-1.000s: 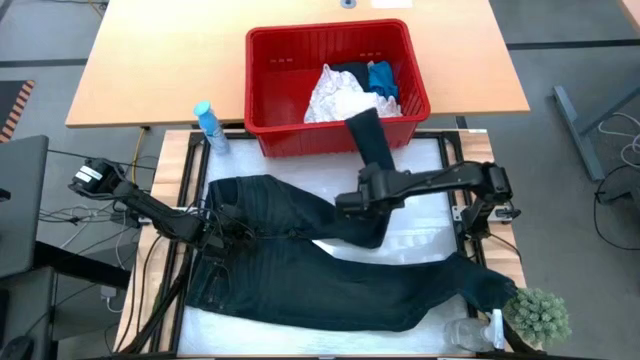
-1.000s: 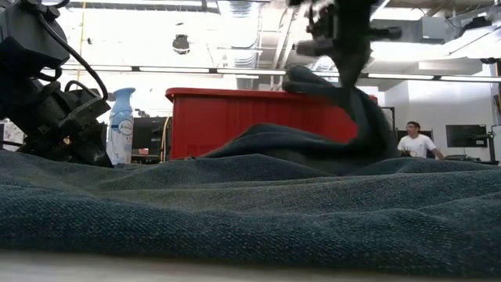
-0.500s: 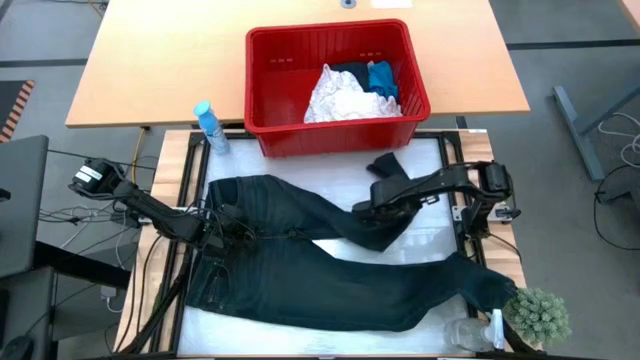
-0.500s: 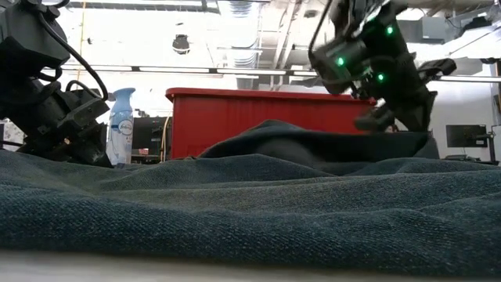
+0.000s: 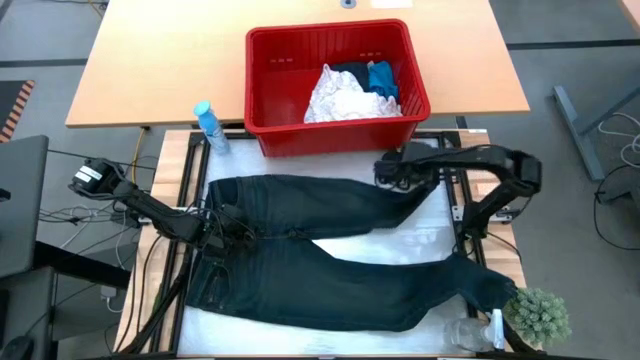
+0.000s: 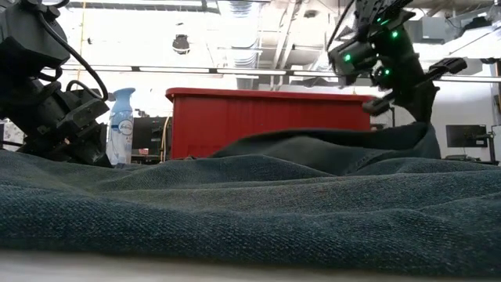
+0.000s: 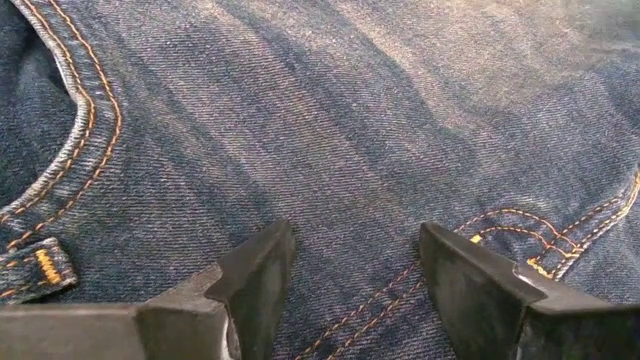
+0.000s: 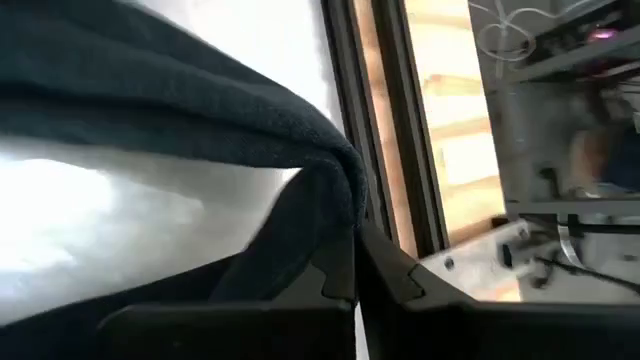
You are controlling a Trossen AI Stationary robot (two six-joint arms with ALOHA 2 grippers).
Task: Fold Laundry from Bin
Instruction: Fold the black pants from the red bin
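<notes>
Right now the right end effector (image 5: pixel 388 172) is pinched shut on the hem of one leg of the dark jeans (image 5: pixel 330 255), holding that cuff lifted just in front of the red bin (image 5: pixel 268 135). Doing this step well probably means drawing the leg out straight away from the waistband, low and slow, so the denim lies flat without a ridge before release. Behind that end effector, toward the left arm, the leg runs back to the seat of the jeans, where the left end effector (image 7: pixel 350 265) rests with fingers spread wide on the denim, gripping nothing; it seems to pin the waist. Beyond, the bin holds a white crinkled cloth (image 5: pixel 335 95) and a blue one (image 5: pixel 382 78).
</notes>
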